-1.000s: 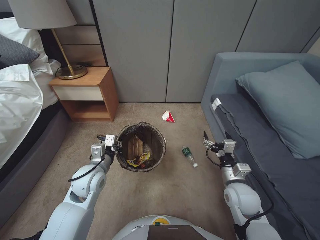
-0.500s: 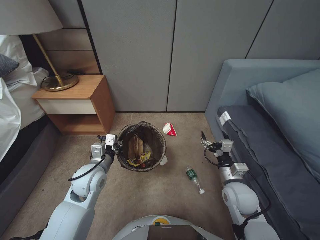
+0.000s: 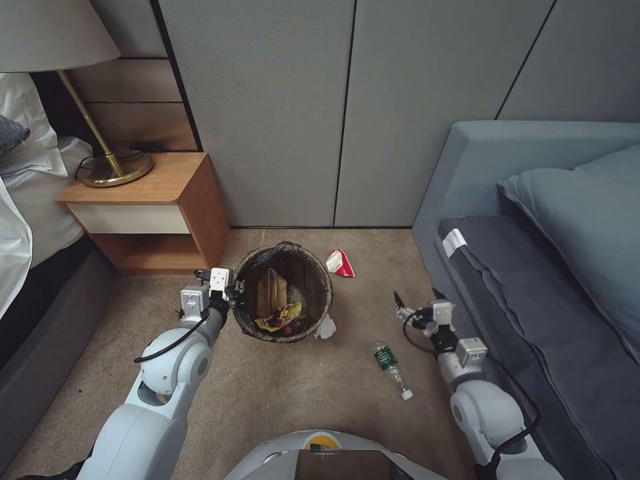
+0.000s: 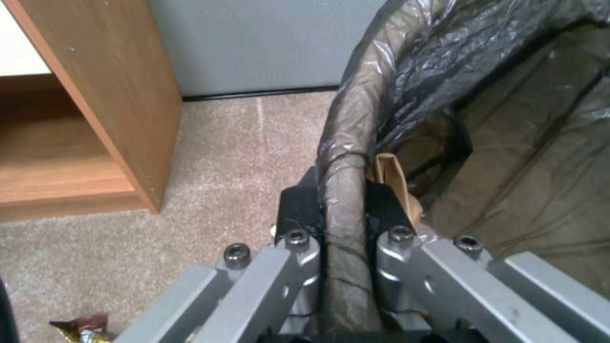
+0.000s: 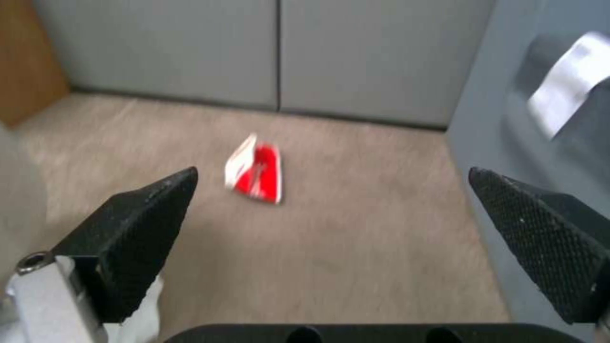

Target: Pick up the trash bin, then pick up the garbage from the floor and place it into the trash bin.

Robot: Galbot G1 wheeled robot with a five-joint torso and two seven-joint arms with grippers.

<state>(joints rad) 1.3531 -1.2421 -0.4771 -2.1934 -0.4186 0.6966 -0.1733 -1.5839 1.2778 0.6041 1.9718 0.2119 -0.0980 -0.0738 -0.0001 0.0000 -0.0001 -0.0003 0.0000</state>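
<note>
From the head view, the small round white plastic trash bin with a crinkled dark bag folded over its rim [image 3: 248, 319] sits near the middle of the tan carpet floor [image 3: 280, 400], close to the wooden bedside table [image 3: 143, 200] in the back left corner. Inside it lie a tan paper bag [image 3: 271, 291] and a yellow snack wrapper [image 3: 280, 320]. The left gripper [image 3: 235, 291] is at the bin's left rim. A crumpled white tissue [image 3: 326, 327] touches the bin's right side. A red-and-white packet [image 3: 340, 263] lies just behind and to the right of the bin, near the grey wall panels [image 3: 347, 113]. A small green bottle [image 3: 389, 361] lies on its side nearer the robot — between the bin and the blue-grey sofa [image 3: 533, 267]. The right gripper [image 3: 415, 305] hangs beside the sofa's edge, behind the bottle and apart from it.

In the left wrist view, the left gripper [image 4: 343, 209] pinches the bin's bag-covered rim [image 4: 343, 157] between its two black fingers [image 4: 299, 209], one outside and one inside the bin.

In the right wrist view, the right gripper [image 5: 333, 219] has its two black fingers [image 5: 137, 224] spread wide with nothing between them. The red-and-white packet [image 5: 255, 175] lies on the carpet well ahead of the fingers, nearer the one on the bin's side.
</note>
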